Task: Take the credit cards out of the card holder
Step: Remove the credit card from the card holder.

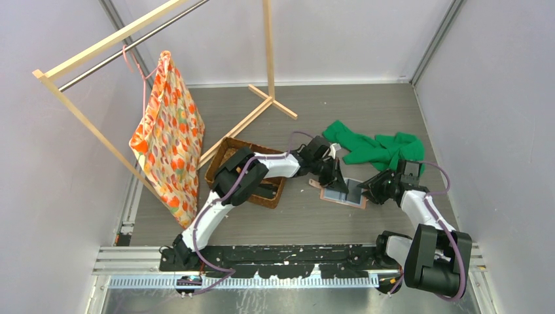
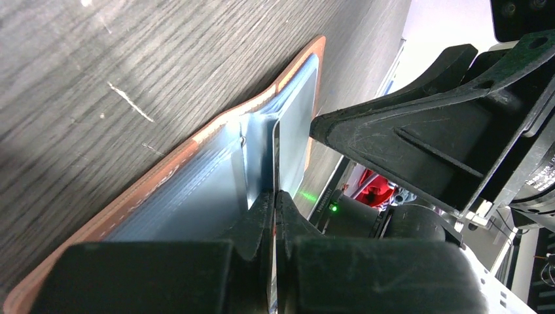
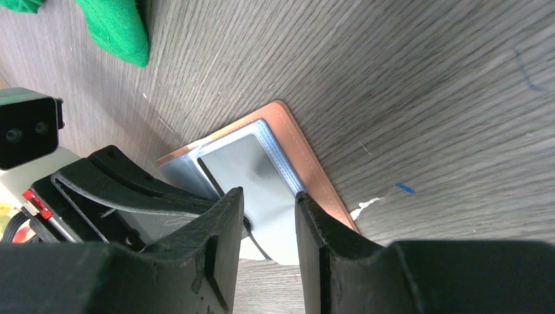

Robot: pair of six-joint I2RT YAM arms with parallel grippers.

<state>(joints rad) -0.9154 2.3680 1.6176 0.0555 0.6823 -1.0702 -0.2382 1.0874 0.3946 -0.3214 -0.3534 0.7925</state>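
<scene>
The salmon-pink card holder (image 1: pixel 325 188) lies open on the table, its grey inner panels up; it also shows in the left wrist view (image 2: pixel 196 176) and the right wrist view (image 3: pixel 307 163). My left gripper (image 2: pixel 275 196) is shut on the edge of a thin grey credit card (image 2: pixel 275 157) that stands up from the holder's middle pocket. In the top view the left gripper (image 1: pixel 335 180) is at the holder's left half. My right gripper (image 3: pixel 268 206) is open, its fingertips down over the holder's right half and a grey card panel (image 3: pixel 242 160). It sits at the holder's right edge (image 1: pixel 368 190).
A brown woven basket (image 1: pixel 230 152) stands left of the holder, under the left arm. A green cloth (image 1: pixel 376 149) lies behind the right gripper. A wooden clothes rack (image 1: pixel 268 49) with an orange patterned garment (image 1: pixel 169 137) stands at the back left.
</scene>
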